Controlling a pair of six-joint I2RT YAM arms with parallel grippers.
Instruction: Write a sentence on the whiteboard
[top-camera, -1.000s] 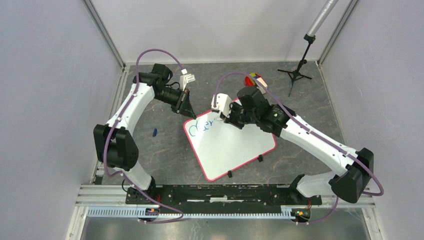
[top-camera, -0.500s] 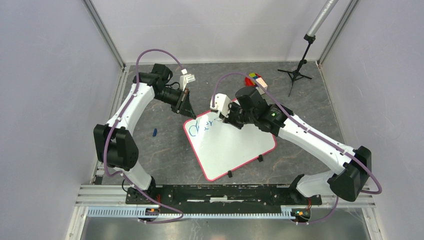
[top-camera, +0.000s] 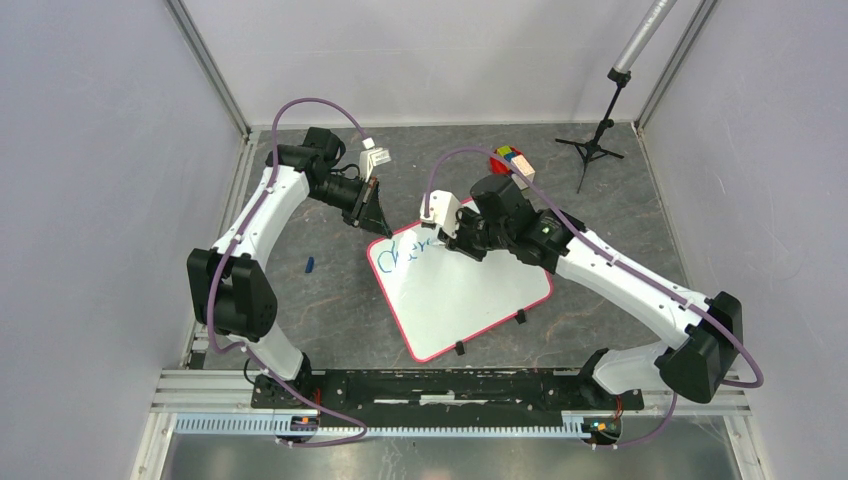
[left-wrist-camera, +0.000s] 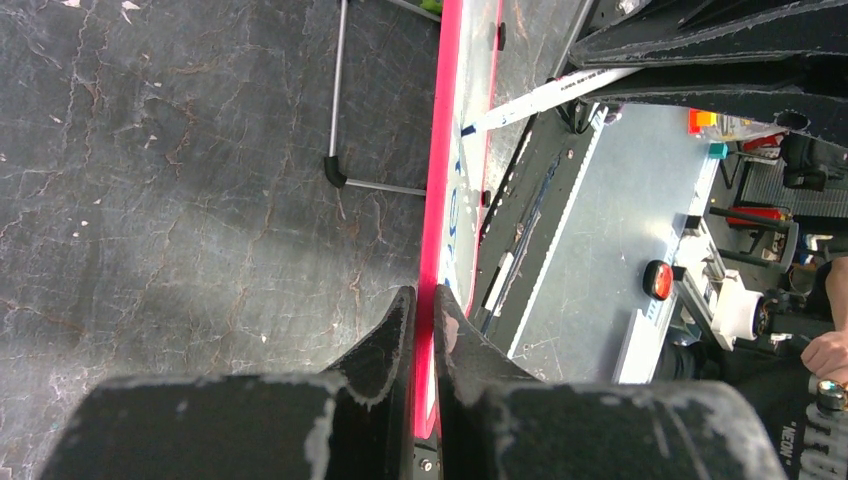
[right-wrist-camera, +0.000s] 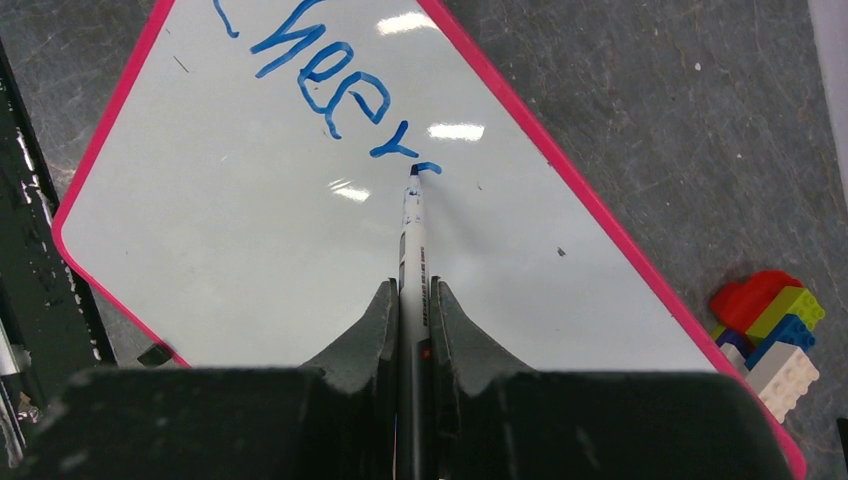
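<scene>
whiteboard (top-camera: 462, 296) on table (top-camera: 335, 312), bricks (top-camera: 511, 159) behind, tripod (top-camera: 592, 150) R

Flat white rectangular whiteboard (top-camera: 455, 295): glossy white face, thin pink-red rim, black clips (top-camera: 520, 318).
Handwritten marker lettering (right-wrist-camera: 335, 95): blue.
Slim plastic marker pen (right-wrist-camera: 412, 250): white barrel, dark print, dark tip.
Stone-like tabletop (top-camera: 330, 310): dark grey, mottled with pale veins.
Stacked plastic toy bricks (right-wrist-camera: 775, 320): red, yellow-green, blue, white.
Jointed robot arms (top-camera: 265, 205): white shells, black joints, purple cables (top-camera: 318, 99).

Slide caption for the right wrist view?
Right gripper clamps a marker, tip touching the whiteboard at the end of unfinished blue lettering.
</scene>
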